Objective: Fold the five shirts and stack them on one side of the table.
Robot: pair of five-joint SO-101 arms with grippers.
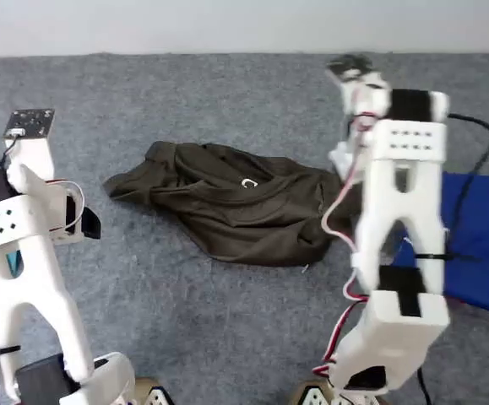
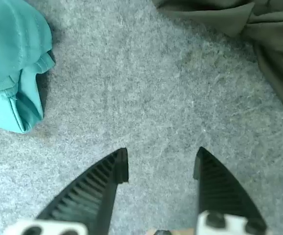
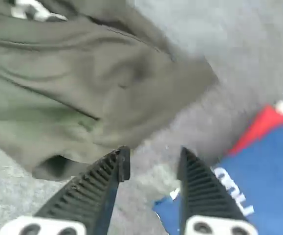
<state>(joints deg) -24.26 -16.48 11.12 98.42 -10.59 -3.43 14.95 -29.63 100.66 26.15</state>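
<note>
While olive shirt (image 1: pixel 244 215) lies crumpled, blue shirt (image 1: pixel 480 232) — partly behind right arm (image 1: pixel 400 211)

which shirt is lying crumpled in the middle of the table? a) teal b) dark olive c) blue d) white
b, the dark olive shirt lies bunched at the centre of the table; the teal shirt and the blue shirt sit off to the sides

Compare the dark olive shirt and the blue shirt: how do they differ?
The olive shirt is dark and mostly plain; the blue shirt is bright, with white print and a red patch. The olive shirt lies crumpled in the middle of the grey table; the blue shirt seems flatter at the right edge, partly behind the right arm. Both rest on the table.
</note>
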